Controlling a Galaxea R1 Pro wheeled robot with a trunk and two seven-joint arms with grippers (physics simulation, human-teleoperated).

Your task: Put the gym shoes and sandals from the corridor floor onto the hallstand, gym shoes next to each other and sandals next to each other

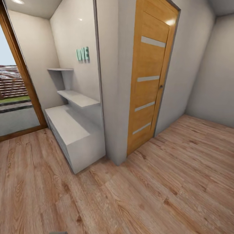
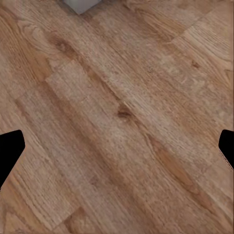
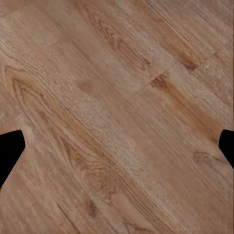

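Note:
The hallstand (image 1: 70,128) stands against the wall at the left of the head view: a light-grey low bench with stepped wall shelves (image 1: 78,97) above it. Light-brown plank corridor floor (image 1: 146,195) spreads in front of it. The gym shoes and the sandals are out of view. My left gripper (image 2: 117,151) hangs over bare planks, its dark fingertips (image 2: 9,146) far apart at the picture's edges, open and holding nothing. My right gripper (image 3: 117,151) is likewise open over bare floor, fingertips (image 3: 9,146) wide apart.
A wall corner (image 1: 113,97) juts out right of the hallstand, with a wooden door (image 1: 149,74) beside it. A glazed door with a brown frame (image 1: 22,74) is at the far left. Teal letters (image 1: 83,54) hang on the wall. A small grey corner (image 2: 80,5) shows in the left wrist view.

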